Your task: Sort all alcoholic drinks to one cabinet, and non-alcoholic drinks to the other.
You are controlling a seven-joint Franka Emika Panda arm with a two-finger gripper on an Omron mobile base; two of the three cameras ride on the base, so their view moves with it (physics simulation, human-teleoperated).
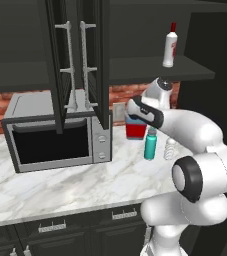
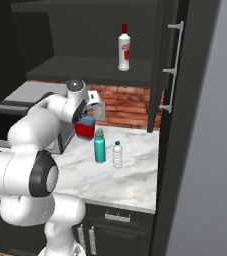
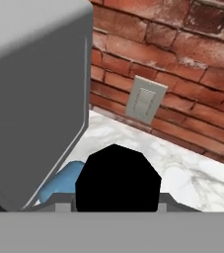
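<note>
— Two bottles come first for us on the marble worktop (image 2: 135, 185): the clear ribbed water bottle (image 2: 117, 155) just beside the teal bottle (image 2: 100, 146), both upright, to the right of the microwave.

— Behind the teal one we see the squat blue bottle (image 2: 85, 127) with its red label, close to the microwave's right side. Our claw (image 2: 89, 111) sits right over its top.

— Clenched, we'd say. In the hand view the black cap (image 3: 117, 179) sits at the bottom edge with a blue shoulder beside it, and the microwave's grey side to its left. We take the claw to be gripping that bottle at the cap; it stands low by the worktop.

— Farther back from the microwave, a brick wall (image 2: 130, 107) with a grey switch plate (image 3: 145, 100).

— And above, to the microwave's right, the slim white bottle (image 1: 169, 46) with red cap stands upright on the dark shelf of the open right cabinet (image 1: 185, 70). Over the microwave, the other cabinet's doors (image 1: 77, 55) hang open too.
</note>
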